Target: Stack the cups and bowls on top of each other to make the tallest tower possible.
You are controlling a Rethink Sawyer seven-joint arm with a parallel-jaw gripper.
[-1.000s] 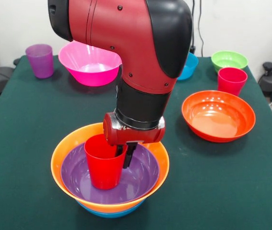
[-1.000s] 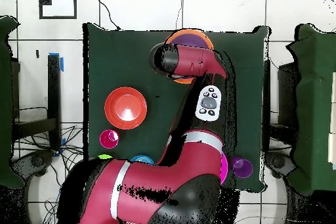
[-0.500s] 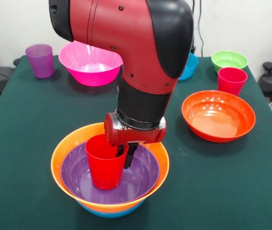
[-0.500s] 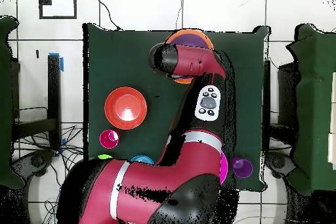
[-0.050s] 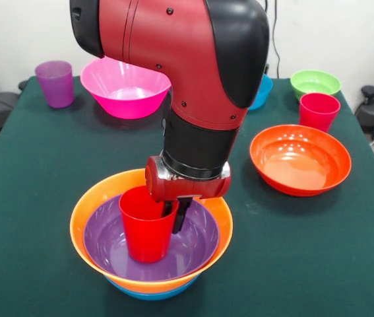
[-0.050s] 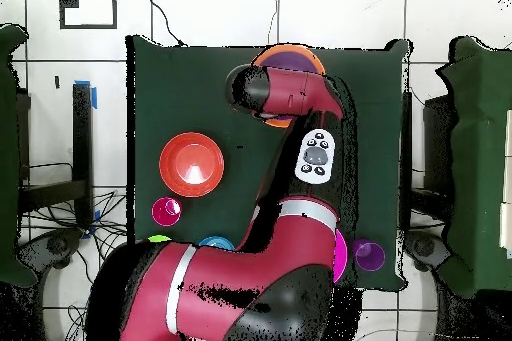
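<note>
Red cup (image 5: 146, 224) sits in the purple bowl (image 5: 193, 247), nested in the orange bowl (image 5: 91, 201) over a blue one (image 5: 150, 292), lower centre of frame on the worktop (image 5: 35, 165). Fingers (image 5: 181, 214) straddle the cup's right rim; they're clamped on it. Risk: lifting while still pinched drags or tips the cup; bowls could shift.

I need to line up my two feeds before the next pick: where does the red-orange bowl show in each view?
Front view: the red-orange bowl sits right of centre, below a red cup.
Overhead view: the same bowl lies left of centre, above that cup.
Shared landmark: the purple cup at the opposite side.
</note>
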